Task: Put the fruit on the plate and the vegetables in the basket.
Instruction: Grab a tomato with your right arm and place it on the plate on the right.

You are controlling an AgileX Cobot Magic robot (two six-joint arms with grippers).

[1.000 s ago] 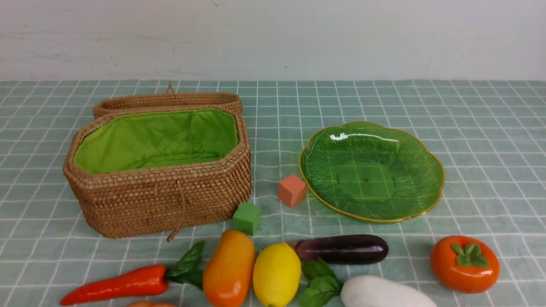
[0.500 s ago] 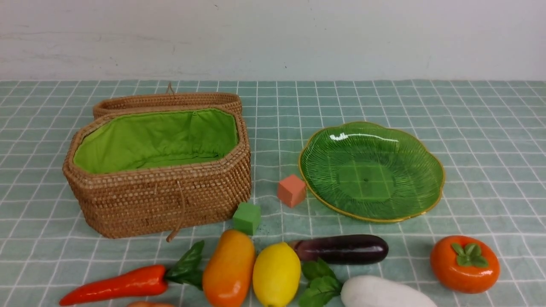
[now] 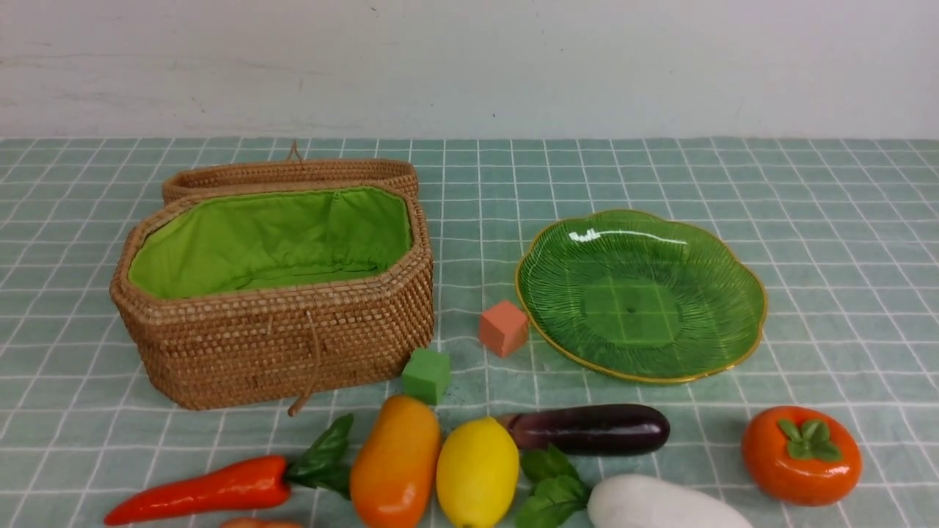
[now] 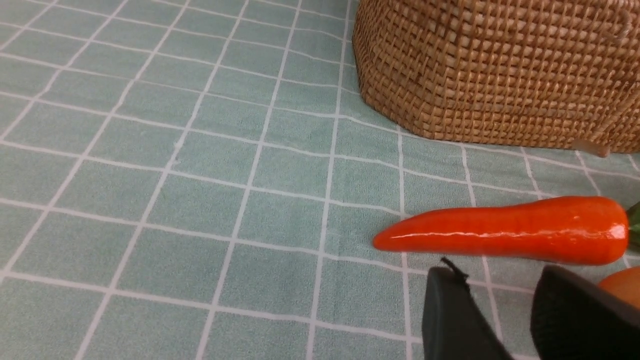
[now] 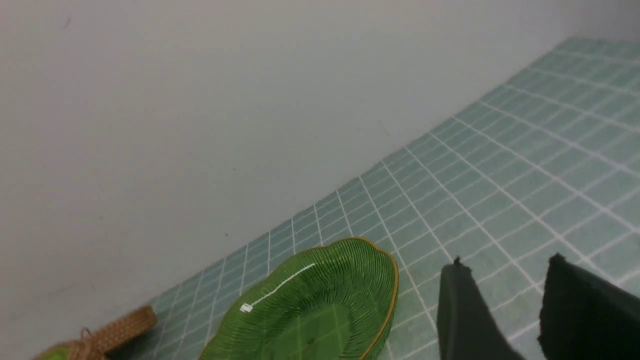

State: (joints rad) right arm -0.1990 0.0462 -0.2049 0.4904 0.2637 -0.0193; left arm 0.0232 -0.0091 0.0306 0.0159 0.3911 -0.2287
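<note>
Since the plate [image 3: 722,253] and basket [image 3: 271,345] both sit empty, I judge sorting not yet begun. My left gripper [image 4: 495,280] and right gripper [image 5: 505,270] show fingers partly apart, holding nothing. The red chili pepper lies at the basket's seven o'clock; next I'd straddle its middle and close.

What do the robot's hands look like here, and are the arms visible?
Only finger ends show, in the wrist views. The left hand and right hand each have two matte black, tapering fingers with slightly ragged tip corners. No arms, cables or markings visible.
</note>
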